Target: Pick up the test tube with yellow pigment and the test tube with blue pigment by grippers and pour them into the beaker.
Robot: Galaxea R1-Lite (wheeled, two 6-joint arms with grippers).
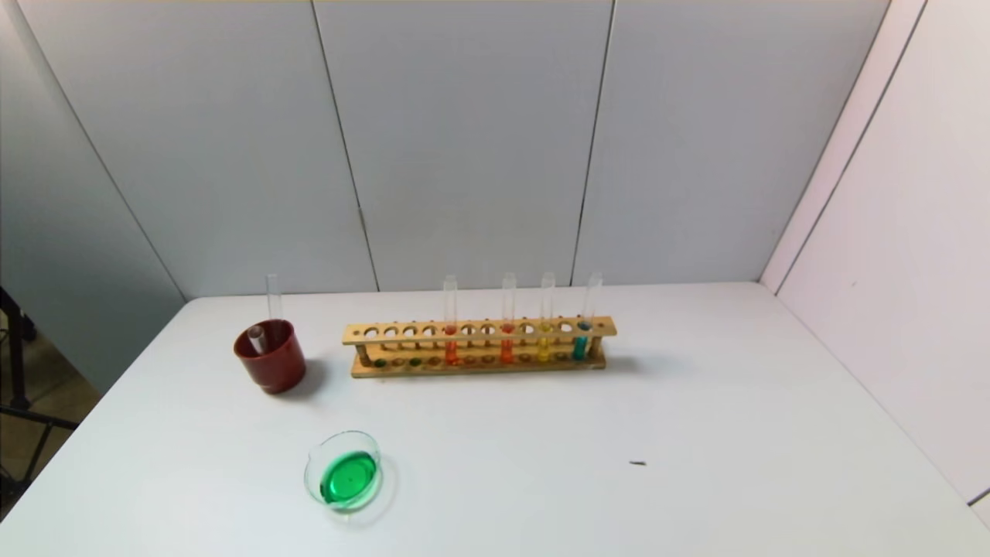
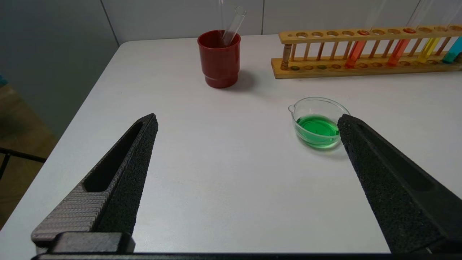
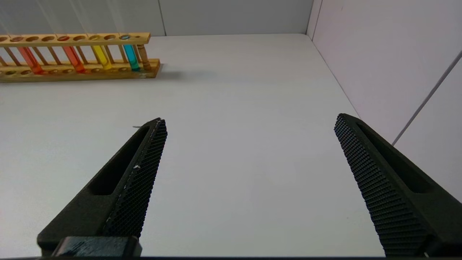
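Note:
The beaker [image 1: 344, 468] stands near the table's front left and holds green liquid; it also shows in the left wrist view [image 2: 317, 122]. Tubes with yellow and teal liquid are in view. Two empty clear tubes [image 1: 272, 295] lean in the red cup [image 1: 271, 360]. My left gripper [image 2: 248, 117] is open and empty above the table, short of the beaker, which sits just past one fingertip [image 2: 346, 124]. My right gripper [image 3: 249, 119] is open and empty over bare table on the right. Neither gripper shows in the head view.
A wooden rack [image 1: 479, 331] stands at the back centre with two orange-red tubes [image 1: 451, 348], a golden-yellow tube [image 1: 544, 344] and a teal tube [image 1: 580, 344]. A small dark speck [image 1: 637, 463] lies on the table. Walls close in behind and on the right.

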